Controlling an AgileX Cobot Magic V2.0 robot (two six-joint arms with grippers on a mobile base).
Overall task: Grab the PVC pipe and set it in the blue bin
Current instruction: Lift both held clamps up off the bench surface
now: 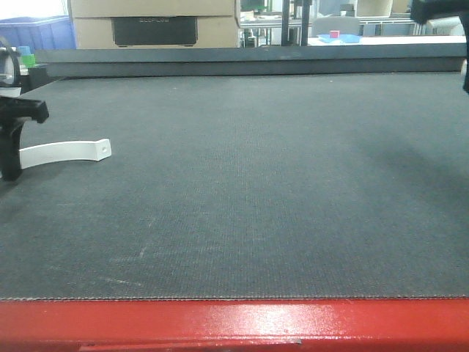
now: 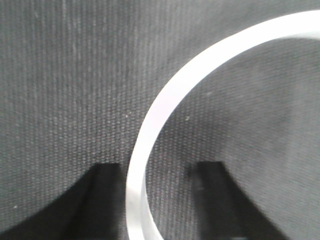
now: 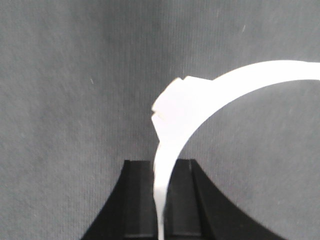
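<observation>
The table is covered by a dark grey mat point(image 1: 256, 183) with a fine woven grain, edged along the near side by a glossy red rim point(image 1: 234, 323).

The PVC pipe point(image 1: 62, 153) is a thin, flat, matte white band bent into a shallow arc. It lies on the mat at the far left, and its free end is squared off and pierced by a small hole point(image 1: 106, 149). Its other end runs behind the black left gripper point(image 2: 160, 195) and is hidden there. In the left wrist view the band curves between two black fingers point(image 2: 100, 200) that stand apart, with bare mat showing on the band's right side. It passes close to the left finger, but the blur hides whether they touch.

The right gripper point(image 3: 162, 200) has its jaws drawn close on a second white band point(image 3: 260, 75), apparently pinching its thin lower edge. This band carries a blocky lump point(image 3: 172, 107) at the bend and runs off the right edge of the frame. In the front view, only a dark fragment of the right arm point(image 1: 440, 11) shows at the top right corner.

The blue bin point(image 1: 37, 33) stands beyond the table's far left corner, cut off by the frame.
</observation>
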